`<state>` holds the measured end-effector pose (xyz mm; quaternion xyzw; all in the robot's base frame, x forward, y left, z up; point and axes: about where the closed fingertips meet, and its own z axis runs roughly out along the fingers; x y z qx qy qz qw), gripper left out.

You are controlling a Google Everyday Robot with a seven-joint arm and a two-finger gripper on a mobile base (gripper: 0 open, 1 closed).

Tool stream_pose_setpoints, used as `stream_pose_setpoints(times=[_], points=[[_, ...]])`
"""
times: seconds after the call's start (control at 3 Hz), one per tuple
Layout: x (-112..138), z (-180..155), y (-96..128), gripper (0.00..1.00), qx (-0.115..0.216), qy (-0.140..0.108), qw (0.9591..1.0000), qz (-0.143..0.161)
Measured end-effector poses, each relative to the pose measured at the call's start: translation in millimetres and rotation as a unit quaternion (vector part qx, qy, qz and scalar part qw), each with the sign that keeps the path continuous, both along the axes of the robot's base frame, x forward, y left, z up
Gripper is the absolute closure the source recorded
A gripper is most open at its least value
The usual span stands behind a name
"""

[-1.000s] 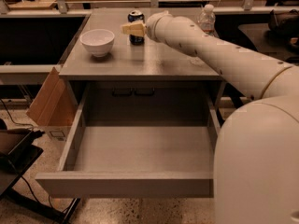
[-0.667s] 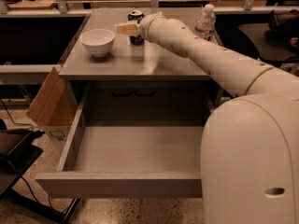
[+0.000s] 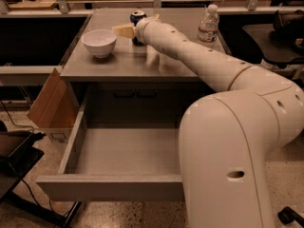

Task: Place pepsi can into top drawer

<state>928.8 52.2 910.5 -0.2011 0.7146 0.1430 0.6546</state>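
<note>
The pepsi can [image 3: 137,16], dark blue with a silver top, stands upright at the back of the grey table top [image 3: 114,65]. My gripper [image 3: 137,24] is at the can, reaching from the right. One pale finger [image 3: 123,31] lies left of the can and the other shows at its right, set wider than the can, so the gripper is open around it. The can's middle is hidden behind the gripper. The top drawer [image 3: 109,188] is pulled fully open below the table top, and its inside shows nothing.
A white bowl [image 3: 99,42] sits on the table left of the can. A clear water bottle [image 3: 208,23] stands at the back right. A cardboard flap [image 3: 50,103] leans at the table's left side. My arm's large body [image 3: 237,151] covers the drawer's right part.
My arm has swung closer to the camera and now fills the right side. The gripper has moved left and a little down at the can. The can has not moved.
</note>
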Motion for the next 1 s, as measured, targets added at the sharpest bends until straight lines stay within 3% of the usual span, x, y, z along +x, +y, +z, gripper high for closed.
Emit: stream_pose_setpoints(times=[0.33, 1.0], points=[[12, -8, 7, 0.14, -0.003, 0.006, 0.9999, -0.012], [22, -24, 7, 0.60, -0.009, 0.025, 0.9993, -0.027]])
